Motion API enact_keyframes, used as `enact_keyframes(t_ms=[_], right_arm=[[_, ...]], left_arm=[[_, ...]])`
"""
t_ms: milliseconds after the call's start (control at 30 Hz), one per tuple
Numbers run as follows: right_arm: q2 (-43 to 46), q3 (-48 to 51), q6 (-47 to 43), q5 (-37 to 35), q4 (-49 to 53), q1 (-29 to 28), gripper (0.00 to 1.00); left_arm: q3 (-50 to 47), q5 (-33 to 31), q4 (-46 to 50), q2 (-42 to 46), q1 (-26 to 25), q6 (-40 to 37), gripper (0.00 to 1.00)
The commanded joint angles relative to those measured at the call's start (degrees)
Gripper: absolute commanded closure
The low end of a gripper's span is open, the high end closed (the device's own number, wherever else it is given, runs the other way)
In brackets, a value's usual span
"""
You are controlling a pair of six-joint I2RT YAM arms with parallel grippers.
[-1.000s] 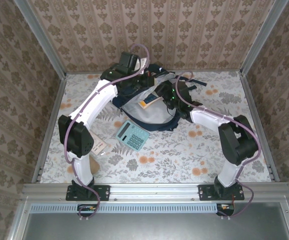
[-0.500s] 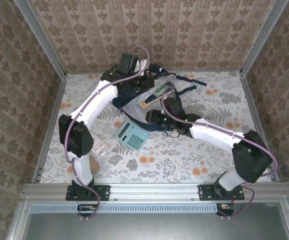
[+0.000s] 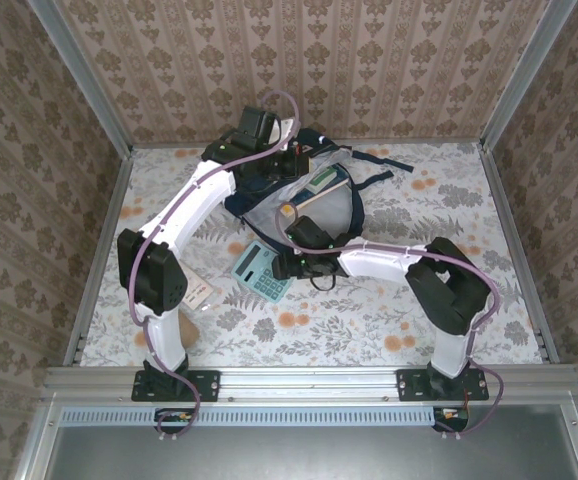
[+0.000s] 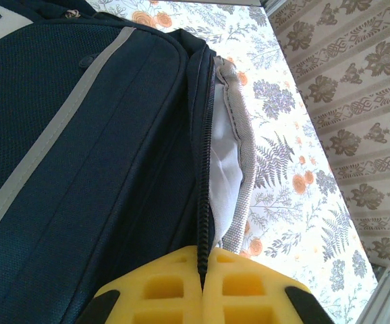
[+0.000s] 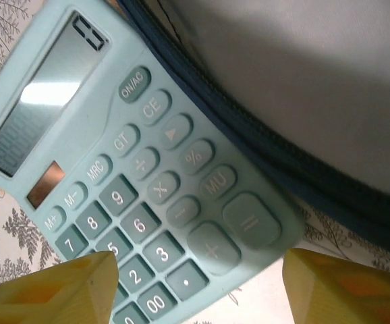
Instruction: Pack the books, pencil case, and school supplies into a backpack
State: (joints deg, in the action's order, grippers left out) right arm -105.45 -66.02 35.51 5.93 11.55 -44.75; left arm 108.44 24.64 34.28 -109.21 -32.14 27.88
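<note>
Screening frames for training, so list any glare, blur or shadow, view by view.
Right wrist: white glare on the calculator display, keys legible, right tool soft at the bottom edge. Left wrist: backpack fabric sharp, left tool fairly sharp close up. Top external: even light, no harsh shadows on the table.

Floral-print table [image 3: 369, 320], damask-patterned walls [image 3: 389, 60], metal frame rail [image 3: 299, 380] along near edge

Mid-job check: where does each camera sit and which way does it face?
Top external: above, behind the bases, facing down; left arm and right arm show.
Left wrist: on the left arm, along shut left fingers pinching the backpack's zipper edge.
Right wrist: on the right arm, down past open right fingers at the calculator.
Shared: calculator, in top and right wrist.
</note>
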Motion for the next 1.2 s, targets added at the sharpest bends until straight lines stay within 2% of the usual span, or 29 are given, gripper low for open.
enact_keyframes(t_ms=[0, 67, 433, 733, 1167], right_arm=[[-1.8, -3.4, -3.8, -1.8, 2.5, 0.4, 0.31], [-3.0, -4.5, -4.7, -1.9, 2.8, 0.7, 0.24], [-8.0, -7.6, -8.5, -1.4, 3.6, 1.2, 0.24], [-5.7, -5.1, -6.4, 2.2, 2.0, -0.5, 0.26], [-1.5, -3.3, -3.1, 2.0, 2.2, -4.2, 0.27]], left_arm=[[0.7, 0.8, -2.1, 3.7, 0.7, 0.2, 1.0], [0.6, 0.8, -2.1, 3.7, 0.8, 0.2, 1.0], [0.9, 0.8, -2.2, 3.5, 0.9, 0.3, 1.0], [0.8, 1.1, -2.5, 3.3, 1.0, 0.6, 1.0], [0.7, 1.7, -2.7, 3.4, 1.0, 0.7, 1.0]])
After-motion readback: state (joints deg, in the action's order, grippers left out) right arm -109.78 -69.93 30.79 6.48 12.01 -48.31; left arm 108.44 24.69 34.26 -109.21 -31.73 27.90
